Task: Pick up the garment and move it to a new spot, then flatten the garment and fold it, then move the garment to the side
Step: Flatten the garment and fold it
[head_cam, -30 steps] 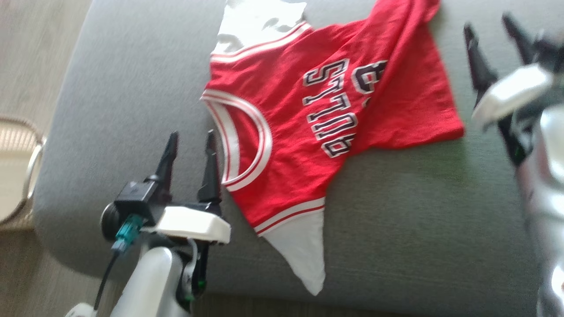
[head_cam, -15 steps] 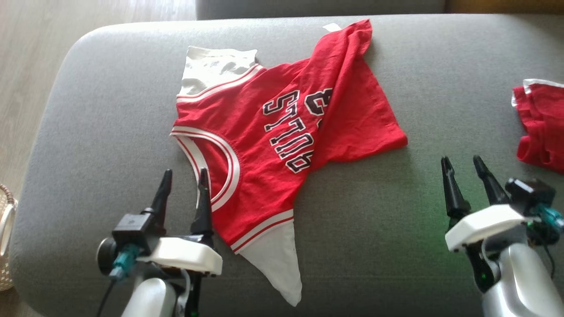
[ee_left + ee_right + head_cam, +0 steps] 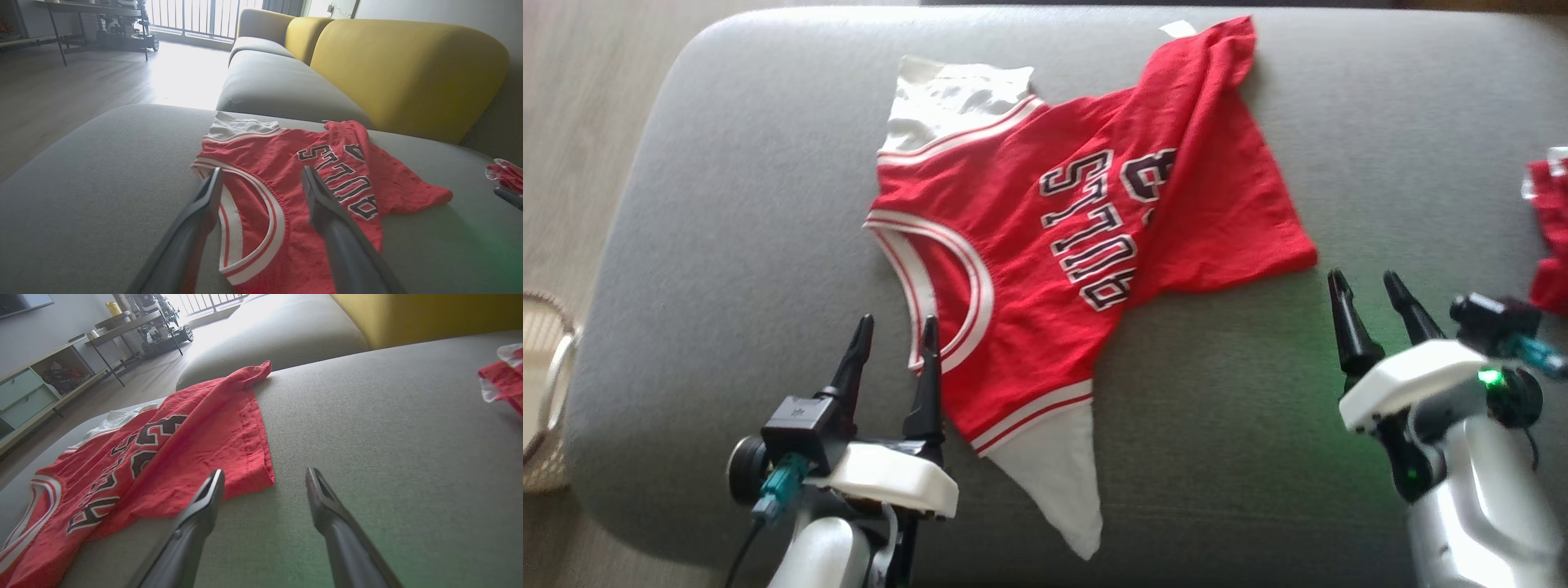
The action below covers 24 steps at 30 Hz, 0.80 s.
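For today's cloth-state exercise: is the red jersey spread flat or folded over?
Partly folded over: one red side of the jersey lies doubled across its number, hiding part of it, on the grey cushion.

Grey sofa seat (image 3: pixel 727 204), yellow backrest (image 3: pixel 408 73), crumpled red cloth at right (image 3: pixel 1553 245), woven basket at left (image 3: pixel 539 343), wood floor (image 3: pixel 61 94)

You're looking at a soft, matt cloth garment (image 3: pixel 1054 245) — red knit, smoother white trim — mid-frame on a seat cushion (image 3: pixel 727 204) of coarse grey woven fabric. The left gripper (image 3: pixel 897 322), lower left, and right gripper (image 3: pixel 1362 278), lower right, show dull dark plastic-looking fingers over glossy white shells. At upper left, the floor (image 3: pixel 572 82) is pale, faintly sheened wood.
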### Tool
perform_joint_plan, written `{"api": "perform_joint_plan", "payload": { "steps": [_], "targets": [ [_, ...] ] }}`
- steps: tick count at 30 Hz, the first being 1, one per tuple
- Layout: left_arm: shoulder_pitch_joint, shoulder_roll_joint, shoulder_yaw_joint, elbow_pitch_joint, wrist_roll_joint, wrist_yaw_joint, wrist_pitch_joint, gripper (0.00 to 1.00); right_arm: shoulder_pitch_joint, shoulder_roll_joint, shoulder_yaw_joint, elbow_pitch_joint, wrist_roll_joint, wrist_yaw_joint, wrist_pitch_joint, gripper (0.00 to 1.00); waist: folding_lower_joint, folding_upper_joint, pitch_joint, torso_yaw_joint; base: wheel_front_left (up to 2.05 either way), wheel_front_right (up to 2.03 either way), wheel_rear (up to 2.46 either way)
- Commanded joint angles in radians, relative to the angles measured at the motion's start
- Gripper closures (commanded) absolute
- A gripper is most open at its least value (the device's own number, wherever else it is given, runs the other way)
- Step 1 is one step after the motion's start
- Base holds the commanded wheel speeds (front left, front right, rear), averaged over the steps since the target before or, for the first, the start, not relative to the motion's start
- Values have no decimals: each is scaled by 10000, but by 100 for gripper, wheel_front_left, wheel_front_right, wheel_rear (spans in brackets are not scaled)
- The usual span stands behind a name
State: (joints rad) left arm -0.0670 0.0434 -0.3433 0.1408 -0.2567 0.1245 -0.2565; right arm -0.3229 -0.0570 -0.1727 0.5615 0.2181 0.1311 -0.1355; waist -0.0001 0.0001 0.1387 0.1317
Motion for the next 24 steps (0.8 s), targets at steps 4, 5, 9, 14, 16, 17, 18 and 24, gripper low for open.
{"api": "perform_joint_plan", "payload": {
  "steps": [4,5,9,14,16,17,18,24],
  "targets": [
    [-544,68,130,-266,-14,70,-53,0,-1105,66,43,521,96,-4,209,0,1,-1,443,557,0,0,0],
    [-573,68,113,-270,-33,99,-53,0,-1262,66,-40,713,141,-4,239,0,1,-1,501,649,0,0,0],
    [-669,68,3,-279,-94,147,-53,0,-1783,55,-548,1509,291,-4,317,0,1,-1,702,1010,0,0,0],
    [-801,68,-124,-328,-146,246,-53,0,-2340,-58,-1101,2666,-46,-4,269,0,1,-1,886,1386,0,0,0],
    [-823,68,-127,-333,-151,266,-53,0,-2509,-48,-1031,2975,-111,-4,291,92,1,-1,914,1424,0,0,0],
    [-829,68,-126,-332,-150,277,-53,0,-2584,-41,-943,3079,-119,-4,257,100,1,-1,921,1428,0,0,0],
    [-830,68,-122,-328,-148,290,-53,0,-2645,-34,-875,3169,-117,-4,197,100,1,-1,918,1417,0,0,0],
    [-759,68,-31,-268,-107,299,-53,0,-2821,-74,-699,3502,-232,-4,-397,100,1,-1,720,1100,0,0,0]
  ]
}}
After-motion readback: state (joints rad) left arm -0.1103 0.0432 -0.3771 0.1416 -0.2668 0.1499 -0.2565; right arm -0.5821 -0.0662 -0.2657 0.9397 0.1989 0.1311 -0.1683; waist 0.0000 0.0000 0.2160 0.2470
